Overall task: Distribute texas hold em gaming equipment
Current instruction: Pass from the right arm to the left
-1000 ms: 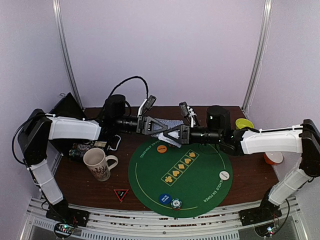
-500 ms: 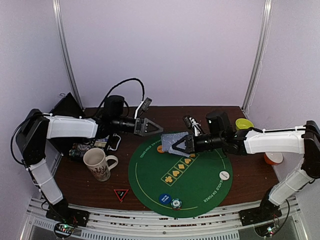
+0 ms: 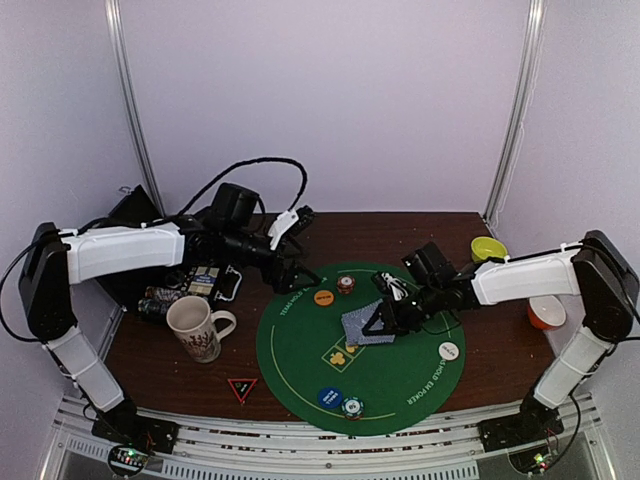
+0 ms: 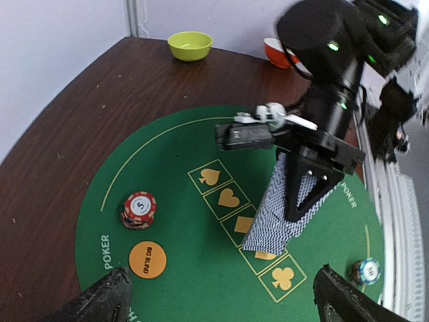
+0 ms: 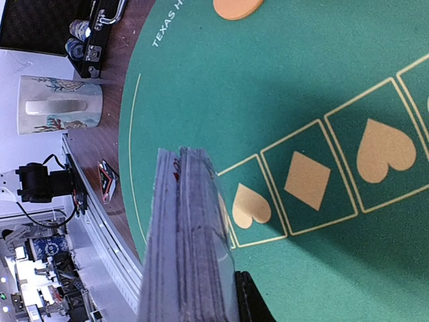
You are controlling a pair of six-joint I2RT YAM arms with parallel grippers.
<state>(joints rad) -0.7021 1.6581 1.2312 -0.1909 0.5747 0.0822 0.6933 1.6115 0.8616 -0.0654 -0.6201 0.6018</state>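
Observation:
My right gripper (image 3: 380, 324) is shut on a deck of grey-blue-backed playing cards (image 3: 362, 326), held on edge low over the suit marks in the middle of the green mat (image 3: 300, 350). The right wrist view shows the deck (image 5: 191, 248) edge-on with one finger (image 5: 251, 302) beside it. My left gripper (image 3: 295, 274) stands open and empty at the mat's far left rim. A red-white chip stack (image 4: 139, 209) and an orange button (image 4: 147, 259) lie just ahead of it. A white button (image 3: 448, 350), a blue button (image 3: 330, 397) and a teal-white chip stack (image 3: 351, 407) sit on the near side.
A patterned mug (image 3: 195, 328) stands left of the mat, with a case of chips (image 3: 190, 285) behind it. A small black-and-red triangle (image 3: 242, 388) lies near the front edge. A yellow-green bowl (image 3: 488, 247) and an orange bowl (image 3: 545, 315) sit at the right.
The left gripper opened, let go of the deck and drew back to the left. The right gripper carried the deck down and toward the middle of the mat.

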